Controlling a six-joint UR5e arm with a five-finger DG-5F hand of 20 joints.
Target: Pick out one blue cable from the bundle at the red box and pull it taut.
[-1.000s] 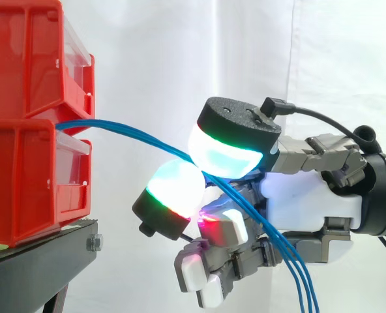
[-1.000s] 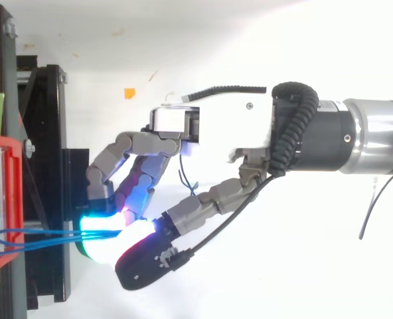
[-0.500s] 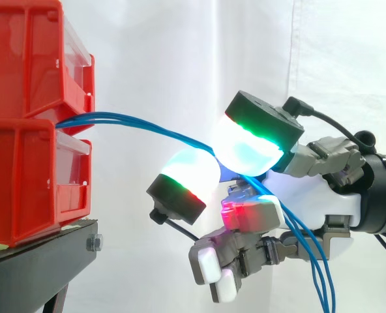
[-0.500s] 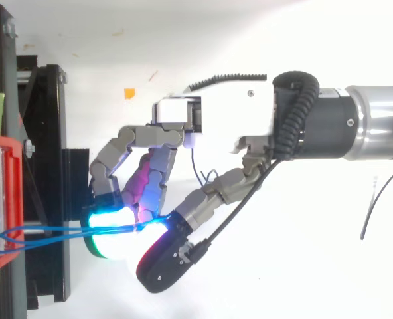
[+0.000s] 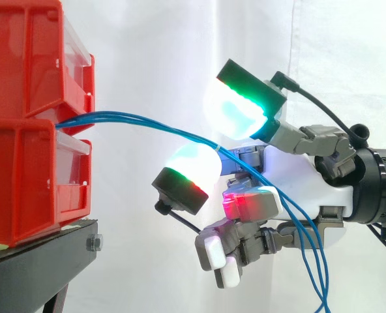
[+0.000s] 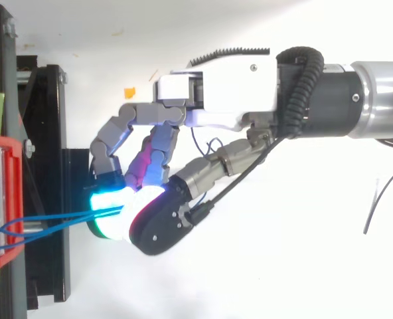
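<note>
Where blue cables (image 5: pixel 147 122) from the red box (image 5: pixel 23 163) enter the hand (image 5: pixel 310 182), any grip hidden, impossible to tell.

open gap between hand (image 5: pixel 304 189) and red bins (image 5: pixel 30 124), crossed by blue cables (image 5: pixel 115 115).

I see the bins (image 5: pixel 30 117) in red, with clear fronts, on a black stand (image 5: pixel 36 261). The cables (image 5: pixel 124 117) are blue. The hand (image 5: pixel 310 182) has a white palm and grey fingers. Its pads (image 5: pixel 190 166) glow cyan-white, banded green and red, with black backs. The curtain (image 5: pixel 154 52) is white.
</note>
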